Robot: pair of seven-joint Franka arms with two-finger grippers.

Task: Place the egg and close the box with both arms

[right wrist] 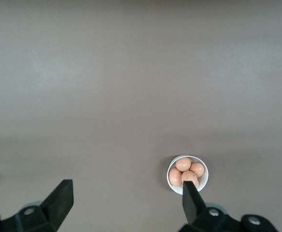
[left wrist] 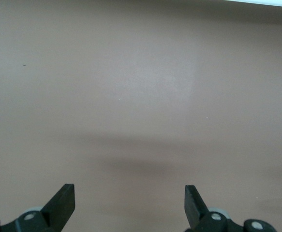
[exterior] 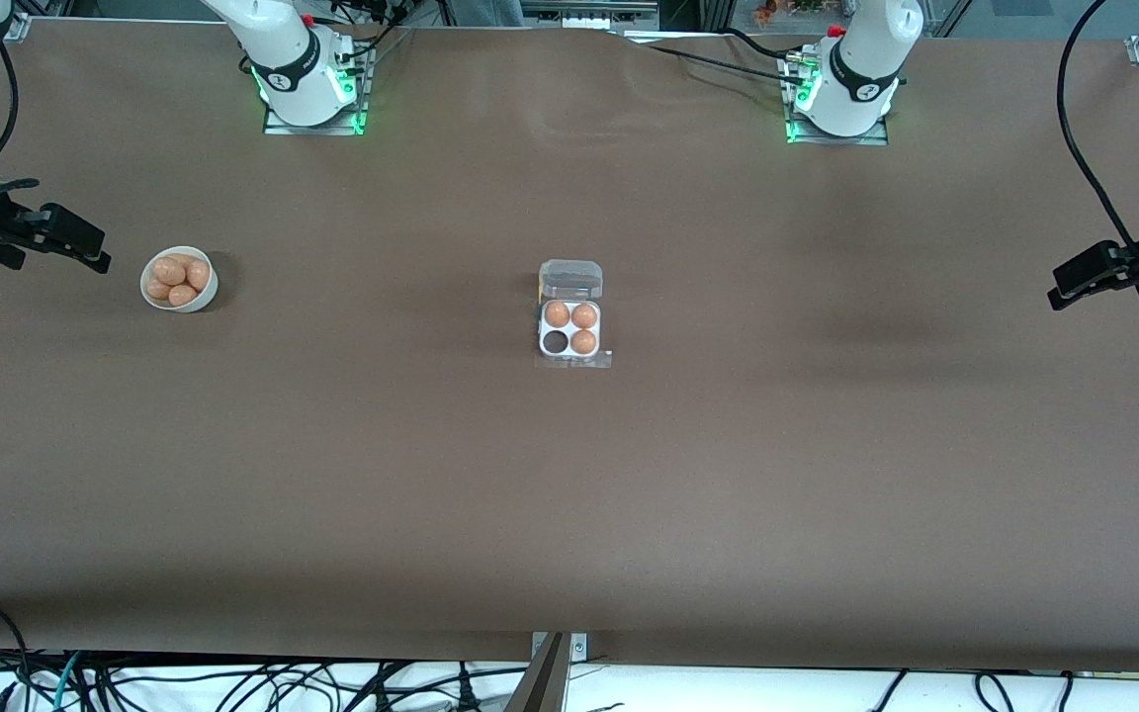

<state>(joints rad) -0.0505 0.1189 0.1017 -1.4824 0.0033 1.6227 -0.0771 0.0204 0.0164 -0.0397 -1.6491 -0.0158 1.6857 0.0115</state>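
**Barely begun: one cell empty, lid open, both arms waiting**

So far nothing of the task looks done. The box (exterior: pixel 570 329) sits near the middle of the tabletop (exterior: pixel 569 494) with its clear lid (exterior: pixel 570 280) folded back flat toward the robots' bases. Three of its four cells hold eggs; the fourth, the cell nearer the front camera toward the right arm's end, shows dark and empty.

The egg (exterior: pixel 182 295) to be placed has yet to be picked: it lies with its look-alikes in a round white bowl (exterior: pixel 206 293) well apart from the box, toward the right arm's end of the tabletop. Which of them will be taken cannot be told.

The right gripper (right wrist: pixel 124 200) hangs over bare tabletop close by the bowl, jaws spread wide and holding nothing; the bowl shows just past one fingertip in the right wrist view. The left gripper (left wrist: pixel 130 203) waits over bare tabletop at the left arm's end, well apart from the box, jaws likewise released and empty.

Left to do, by my judgement: grasp an egg from the bowl, carry it to the empty cell, set it in, then swing the lid over and press it shut with both arms.
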